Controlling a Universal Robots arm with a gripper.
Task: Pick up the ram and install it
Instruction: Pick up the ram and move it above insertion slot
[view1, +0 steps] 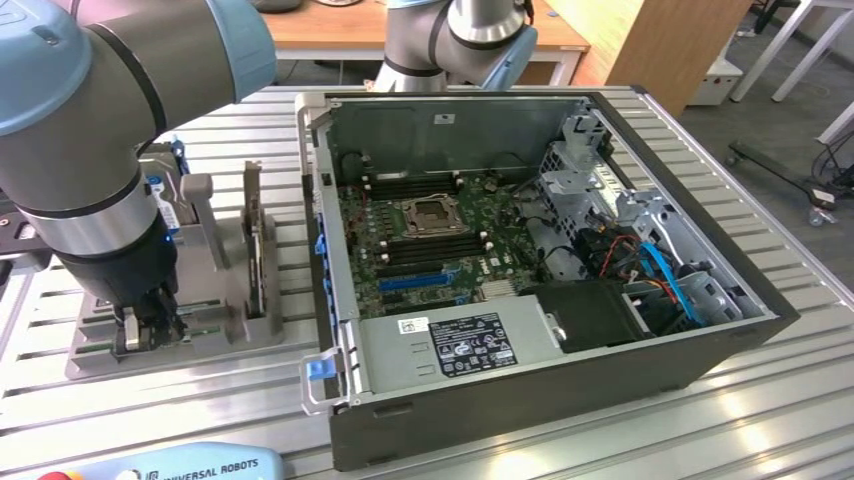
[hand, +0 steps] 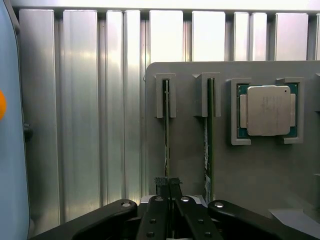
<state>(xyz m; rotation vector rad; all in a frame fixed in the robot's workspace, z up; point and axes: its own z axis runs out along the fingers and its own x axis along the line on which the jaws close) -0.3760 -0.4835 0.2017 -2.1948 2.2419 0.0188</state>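
The ram (hand: 167, 135) is a thin green stick standing on edge in a slot of the grey holder (hand: 190, 165). My gripper (hand: 168, 186) is shut on its middle, and the two black fingers meet around the board's edge. In the exterior view my gripper (view1: 134, 335) reaches straight down into the holder (view1: 214, 335) at the exterior view's left. A second green stick (hand: 207, 150) stands in the neighbouring slot, apart from my fingers.
A silver processor (hand: 268, 110) lies in a pocket of the holder. A dark expansion card (view1: 251, 240) stands upright on the holder beside my arm. The open computer case (view1: 667, 370) holds the motherboard (view1: 427, 235), with long memory slots (view1: 414, 188) by the processor socket. A teach pendant (view1: 174, 466) lies at the table's front.
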